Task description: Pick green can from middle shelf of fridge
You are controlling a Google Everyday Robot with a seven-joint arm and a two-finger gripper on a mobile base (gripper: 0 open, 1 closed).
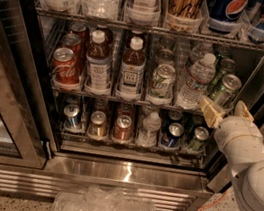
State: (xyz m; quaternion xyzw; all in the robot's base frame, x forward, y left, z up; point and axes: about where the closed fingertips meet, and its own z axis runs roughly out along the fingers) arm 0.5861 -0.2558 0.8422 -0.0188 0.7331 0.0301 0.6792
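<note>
The green can point(224, 90) is standing upright at the far right end of the middle shelf point(138, 100), at the front of its lane, close to the front edge. It is resting on the rack and is not yet lifted. Just to its left a clear water bottle point(196, 81) is standing in the neighbouring lane, and further left the pale can with green swirls point(162, 81) is sitting near the middle of the front edge. The red cola can point(65, 67) is occupying the front left corner, well apart from the target.

The gripper point(227, 111) is hovering at the right front corner of that shelf, just below and in front of the green can. Its two tan fingers point(211, 111) are standing spread apart, holding nothing. The left one is overlapping the can's base from this angle; whether it is touching the can, I cannot tell. The white arm point(251, 164) is reaching in from the lower right, outside the fridge point(125, 175).

As for progress, the approach is looking nearly done: the claw is lining up with the right lane. What is remaining, by my judgement, is pushing the fingers around the can's body, closing on it, and drawing it out past the front edge without knocking the water bottle.
</note>
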